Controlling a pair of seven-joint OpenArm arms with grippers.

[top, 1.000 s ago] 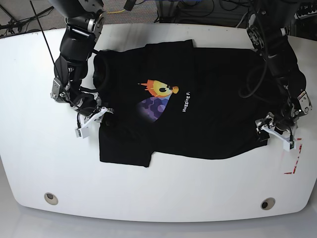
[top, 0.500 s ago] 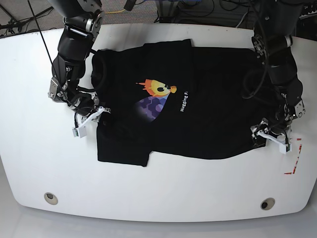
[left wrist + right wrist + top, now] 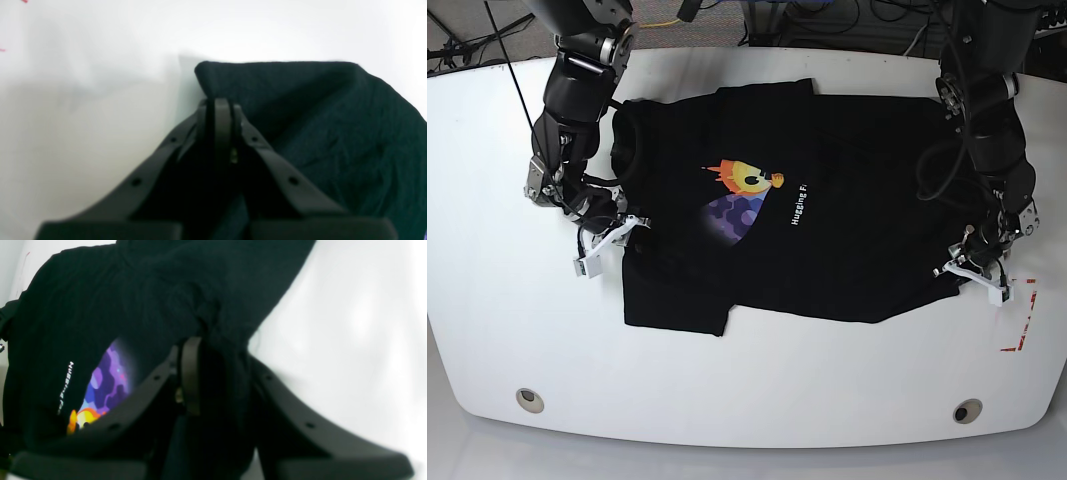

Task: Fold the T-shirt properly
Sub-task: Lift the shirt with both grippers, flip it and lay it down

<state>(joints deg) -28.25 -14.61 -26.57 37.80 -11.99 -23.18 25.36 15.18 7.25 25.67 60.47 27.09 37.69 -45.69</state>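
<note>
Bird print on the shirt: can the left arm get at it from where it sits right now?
Probably not at once. The left gripper is shut on the T-shirt hem at the far edge; the bird print lies uncovered mid-shirt, nearer the right gripper.

A white desk with rounded corners carries a black T-shirt spread flat across its middle; red marks sit at 4 o'clock.

You see the big black T-shirt lying spread out on the white bench. Its orange, yellow and purple bird picture faces up, with small white words beside it. One sleeve is folded in.
</note>
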